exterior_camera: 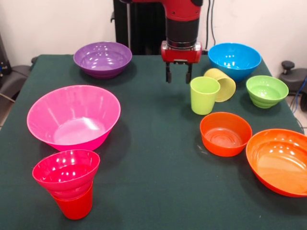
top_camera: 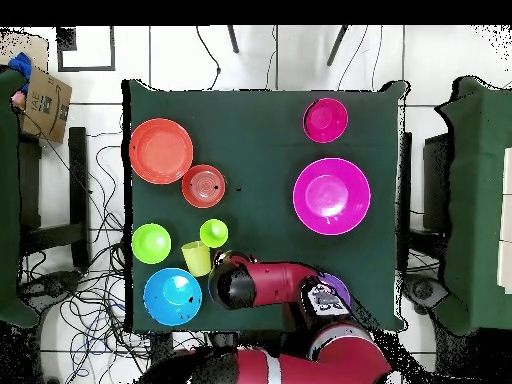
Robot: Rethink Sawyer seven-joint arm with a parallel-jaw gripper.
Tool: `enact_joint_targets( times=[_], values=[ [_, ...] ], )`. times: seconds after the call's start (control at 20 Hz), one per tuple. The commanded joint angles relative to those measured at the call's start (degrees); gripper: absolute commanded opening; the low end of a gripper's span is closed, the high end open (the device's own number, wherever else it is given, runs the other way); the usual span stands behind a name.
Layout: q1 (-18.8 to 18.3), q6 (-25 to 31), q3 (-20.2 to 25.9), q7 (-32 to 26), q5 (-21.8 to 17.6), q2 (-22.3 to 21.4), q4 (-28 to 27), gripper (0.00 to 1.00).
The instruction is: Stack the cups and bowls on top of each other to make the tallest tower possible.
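While the gripper (exterior_camera: 178, 74) hangs empty above the far middle of the table (exterior_camera: 153, 191), fingers fully apart, only one stack exists: the magenta bowl (exterior_camera: 66, 172) seated upright on the red cup (exterior_camera: 74, 205) at the near left. Fetching a next piece seems in hand. The green cup (exterior_camera: 204, 95) stands mouth up just right of the gripper; the yellow cup (exterior_camera: 221, 84) touching it lies tipped, mouth facing near-right, and would need righting first.
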Motion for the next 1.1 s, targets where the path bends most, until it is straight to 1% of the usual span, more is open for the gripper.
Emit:
enact_joint_targets(
  times=[0.05, 0.55, 0.8, 1.1],
  values=[
    [-1.0, 4.6, 4.6, 6.1, 3.5, -1.4, -4.2, 1.0],
    [-2.0, 8.2, 5.8, 4.4, 5.1, -3.0, -4.1, 1.0],
    [-3.0, 11.3, 7.1, 3.4, 6.0, -3.9, -4.5, 1.0],
    [-3.4, 12.3, 7.7, 3.0, 6.2, -4.3, -5.0, 1.0]
  ],
)
